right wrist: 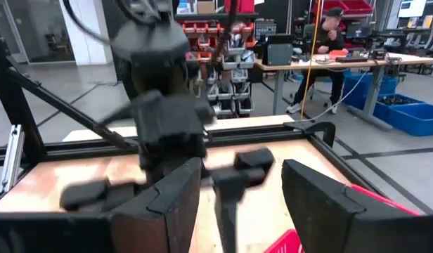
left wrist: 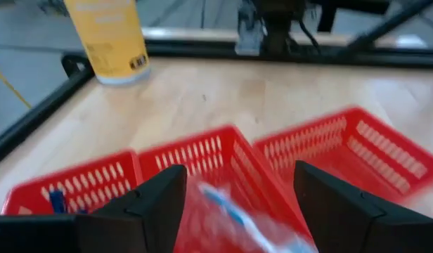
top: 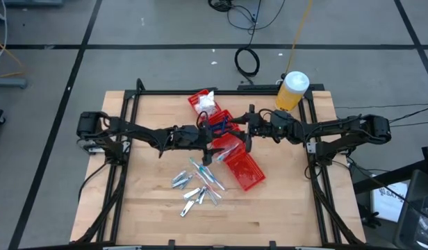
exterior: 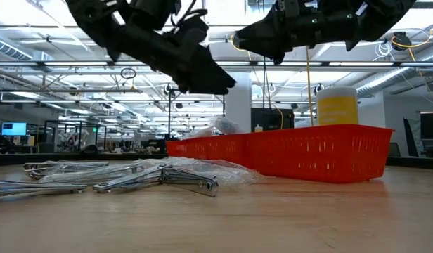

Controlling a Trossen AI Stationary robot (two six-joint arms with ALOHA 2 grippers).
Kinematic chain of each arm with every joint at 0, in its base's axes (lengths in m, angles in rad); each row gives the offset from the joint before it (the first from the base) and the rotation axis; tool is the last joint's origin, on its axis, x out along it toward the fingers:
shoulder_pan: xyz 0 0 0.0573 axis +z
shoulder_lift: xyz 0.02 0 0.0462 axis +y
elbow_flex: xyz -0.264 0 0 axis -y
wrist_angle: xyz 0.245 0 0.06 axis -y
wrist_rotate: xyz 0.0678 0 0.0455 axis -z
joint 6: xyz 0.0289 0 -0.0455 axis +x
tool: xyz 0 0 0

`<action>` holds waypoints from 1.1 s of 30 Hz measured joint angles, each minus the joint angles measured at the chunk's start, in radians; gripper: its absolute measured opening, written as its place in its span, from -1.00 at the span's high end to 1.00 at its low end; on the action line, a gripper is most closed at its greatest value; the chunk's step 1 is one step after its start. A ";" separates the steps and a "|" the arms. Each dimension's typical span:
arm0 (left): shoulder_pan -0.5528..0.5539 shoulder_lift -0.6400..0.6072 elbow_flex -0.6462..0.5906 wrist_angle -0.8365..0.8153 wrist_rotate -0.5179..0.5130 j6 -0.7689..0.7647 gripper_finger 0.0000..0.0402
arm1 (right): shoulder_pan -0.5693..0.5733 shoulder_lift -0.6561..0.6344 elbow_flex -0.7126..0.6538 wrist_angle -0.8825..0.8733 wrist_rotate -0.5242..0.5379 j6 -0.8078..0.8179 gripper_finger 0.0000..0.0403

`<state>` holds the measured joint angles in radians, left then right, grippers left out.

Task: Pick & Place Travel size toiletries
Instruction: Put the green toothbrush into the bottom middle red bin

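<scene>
A tall yellow bottle (top: 292,91) stands at the far right corner of the wooden table (top: 144,208), well apart from the four red bins (top: 243,169) at the table's middle. The bin nearest the bottle's row holds white packets (top: 208,104); the next bin (top: 221,122) holds dark blue pieces. A clear-wrapped stick (left wrist: 234,211) with a blue end lies slanted in a bin right under the left tool (left wrist: 237,204), whose fingers stand spread and empty. The right tool (right wrist: 241,193) hovers beside it over the bins, fingers also spread, holding nothing. Just beside the nearest bin, wrapped sticks (top: 208,176) and silvery pieces (top: 190,196) lie scattered, long axes mostly diagonal. Behind is an open workshop with a person seated at a desk.
</scene>
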<state>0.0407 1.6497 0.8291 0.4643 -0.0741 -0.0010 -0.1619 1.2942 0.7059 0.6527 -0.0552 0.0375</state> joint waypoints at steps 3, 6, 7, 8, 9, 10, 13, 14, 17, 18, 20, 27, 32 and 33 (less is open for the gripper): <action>-0.010 -0.057 0.000 -0.120 -0.013 -0.011 -0.23 | 0.000 0.000 0.000 -0.042 -0.056 0.028 0.07; -0.019 -0.102 0.001 -0.241 -0.013 -0.063 -0.21 | 0.001 0.008 0.000 -0.083 -0.153 0.028 0.07; -0.024 -0.116 0.002 -0.302 -0.002 -0.068 -0.20 | 0.002 0.013 0.000 -0.094 -0.164 0.027 0.07; -0.030 -0.128 0.001 -0.382 0.016 -0.072 -0.18 | 0.002 0.014 0.000 -0.114 -0.169 0.028 0.07; -0.039 -0.134 0.000 -0.458 0.044 -0.073 -0.17 | 0.002 0.014 0.000 -0.123 -0.169 0.029 0.07; -0.048 -0.139 0.000 -0.531 0.079 -0.077 -0.15 | 0.001 0.014 0.000 -0.117 -0.161 0.029 0.07; -0.072 -0.148 -0.001 -0.746 0.158 -0.079 -0.09 | 0.001 0.012 0.000 -0.109 -0.155 0.029 0.07; -0.080 -0.147 -0.001 -0.778 0.160 -0.077 -0.07 | 0.001 0.013 0.000 -0.111 -0.156 0.029 0.07; -0.102 -0.143 -0.016 -0.796 0.134 -0.046 -0.01 | 0.001 0.013 0.000 -0.099 -0.156 0.026 0.07; -0.105 -0.139 -0.022 -0.778 0.122 -0.033 0.01 | 0.000 0.013 0.000 -0.099 -0.156 0.026 0.07; -0.110 -0.137 -0.030 -0.761 0.100 0.008 0.05 | 0.000 0.013 0.000 -0.100 -0.156 0.026 0.07; -0.084 -0.077 -0.032 -0.749 0.074 0.143 0.20 | 0.000 0.013 0.000 -0.105 -0.156 0.022 0.07; -0.065 -0.007 -0.032 -0.751 0.077 0.161 0.29 | 0.001 0.013 0.000 -0.116 -0.156 0.022 0.07; -0.062 0.005 -0.032 -0.751 0.078 0.163 0.30 | 0.001 0.013 0.000 -0.118 -0.156 0.022 0.07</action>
<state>-0.0212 1.6543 0.7971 -0.2865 0.0035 0.1621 -0.1612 1.3075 0.7059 0.5351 -0.2114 0.0597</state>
